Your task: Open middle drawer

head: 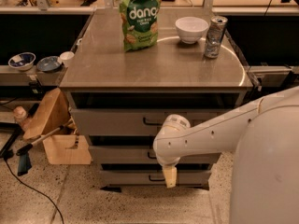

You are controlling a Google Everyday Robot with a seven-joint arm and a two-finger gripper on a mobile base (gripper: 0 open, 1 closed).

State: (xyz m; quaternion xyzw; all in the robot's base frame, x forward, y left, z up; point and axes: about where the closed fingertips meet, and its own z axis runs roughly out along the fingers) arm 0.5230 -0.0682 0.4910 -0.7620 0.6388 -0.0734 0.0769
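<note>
The middle drawer [117, 154] is the second of three grey metal fronts in the cabinet, and it stands closed. Only the left end of its dark bar handle [150, 155] shows beside my white wrist, which covers the rest of it. My gripper [169, 177] hangs straight down from the wrist, its tan tip in front of the lowest drawer [126, 177], just below the middle drawer's front. The taller top drawer [112, 121] stands closed above.
On the cabinet top [93, 69] stand a green chip bag [138, 17], a white bowl [191, 29] and a soda can [214, 36]. A wooden box [63, 148] and a brush [28, 146] lie on the floor at the left. A side shelf holds bowls [22, 60].
</note>
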